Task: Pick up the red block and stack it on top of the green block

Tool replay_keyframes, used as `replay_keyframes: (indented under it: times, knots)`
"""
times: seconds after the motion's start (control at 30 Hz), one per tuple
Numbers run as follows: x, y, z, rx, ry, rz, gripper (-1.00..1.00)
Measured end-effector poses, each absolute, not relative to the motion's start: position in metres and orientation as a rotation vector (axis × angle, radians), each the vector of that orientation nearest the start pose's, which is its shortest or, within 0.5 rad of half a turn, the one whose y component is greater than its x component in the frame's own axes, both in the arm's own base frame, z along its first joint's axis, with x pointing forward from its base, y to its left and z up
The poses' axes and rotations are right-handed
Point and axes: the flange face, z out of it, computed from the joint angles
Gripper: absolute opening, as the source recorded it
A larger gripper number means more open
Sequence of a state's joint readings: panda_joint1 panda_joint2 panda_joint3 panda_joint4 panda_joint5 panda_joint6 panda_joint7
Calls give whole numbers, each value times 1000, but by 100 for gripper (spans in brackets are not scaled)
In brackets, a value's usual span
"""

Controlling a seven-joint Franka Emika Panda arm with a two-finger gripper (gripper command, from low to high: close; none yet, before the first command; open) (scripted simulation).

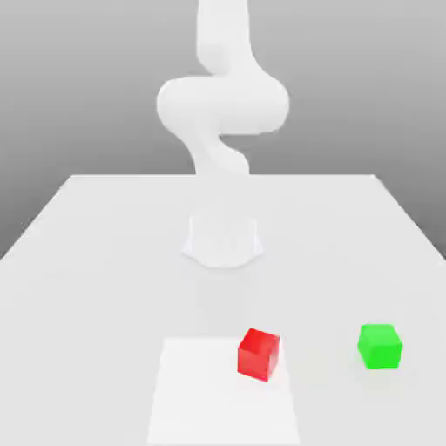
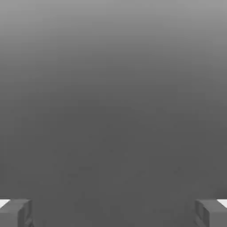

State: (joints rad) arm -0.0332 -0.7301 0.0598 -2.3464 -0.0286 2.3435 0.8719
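Ext. view: white arm (image 1: 222, 104) rising at the far side of the table (image 1: 87, 261), bent over itself, base (image 1: 223, 242) sitting about mid-table at 12 o'clock from the blocks. Red block (image 1: 259, 354) resting on the table near the front edge, turned a bit so one corner faces the camera, sitting on the upper right corner of a paler square patch (image 1: 200, 392) on the surface. Green block (image 1: 380, 346) at 3 o'clock from the red one, well apart from it, flat on the table, off the patch. Neither block touched by anything; red not stacked on green.

Hand view: fingers (image 2: 15, 213) seen as two grey tips at opposite lower corners of the frame, gripper (image 2: 113, 213) spread wide, nothing between the tips, nothing pinched. Behind them just plain grey gradient, possibly backdrop rather than table, hard to say.

What differs betw. views: ext. view gives both blocks, patch, table and arm body, but arm's end is out of frame past the top edge, so finger state not readable there. Hand view gives the spread tips clearly, w/ no block in sight.
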Motion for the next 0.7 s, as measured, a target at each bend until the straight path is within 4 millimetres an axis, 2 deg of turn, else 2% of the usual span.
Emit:
replay_keyframes:
  times: [0.17, 0.33, 0.5, 0.7]
  knots:
    - [420, 37, 565, -2589, 1256, -835, 0]
    - [440, 42, 461, -2648, 1408, -660, 0]
    - [435, 41, 363, -2667, 1553, -458, 0]
    - [403, 45, 265, -2635, 1705, -197, 0]
